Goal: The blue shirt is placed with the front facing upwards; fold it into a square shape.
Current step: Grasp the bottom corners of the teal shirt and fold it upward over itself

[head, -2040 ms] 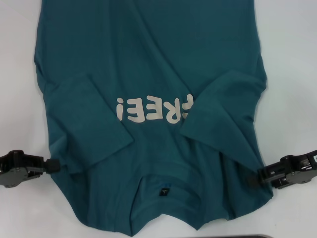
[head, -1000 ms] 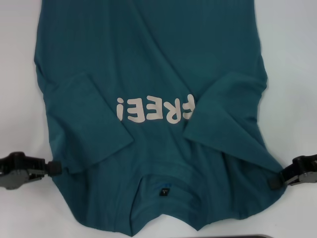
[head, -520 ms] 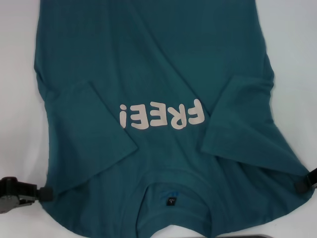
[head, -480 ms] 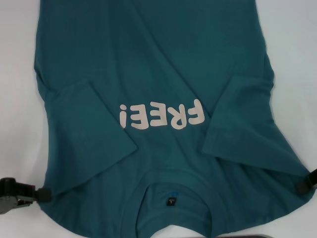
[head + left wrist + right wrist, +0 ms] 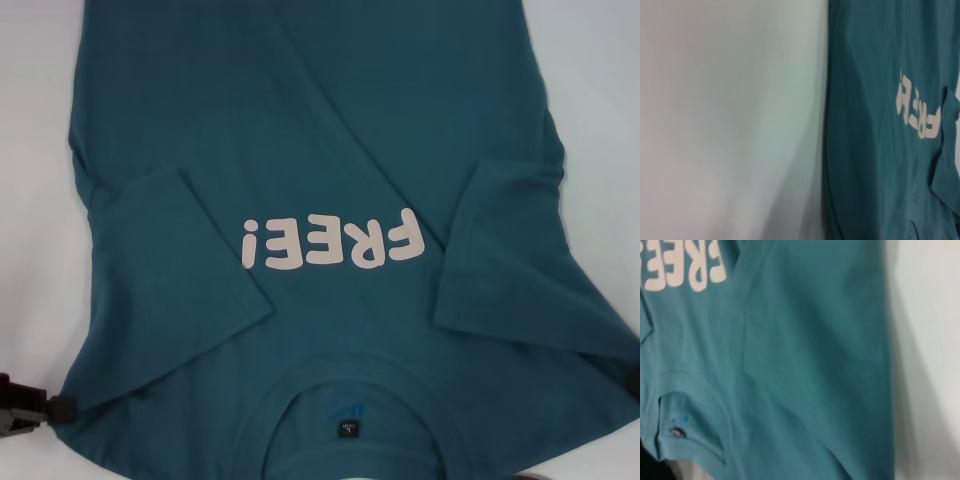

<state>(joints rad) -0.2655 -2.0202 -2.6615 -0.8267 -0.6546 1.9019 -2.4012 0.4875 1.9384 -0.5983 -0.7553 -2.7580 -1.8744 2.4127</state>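
Cream "FREE!" lettering (image 5: 330,243) across blue shirt (image 5: 300,120) chest.

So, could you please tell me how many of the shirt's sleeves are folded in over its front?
2: the left sleeve lies beside the exclamation mark, and the right sleeve lies beside the F of the FREE! lettering.

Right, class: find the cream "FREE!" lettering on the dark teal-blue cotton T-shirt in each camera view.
Head view: cream "FREE!" lettering sits mid-picture, upside down.
Left wrist view: it is at the right side, turned sideways, partly hidden by a fold.
Right wrist view: it is top left, cut off.
Shared landmark: the collar.
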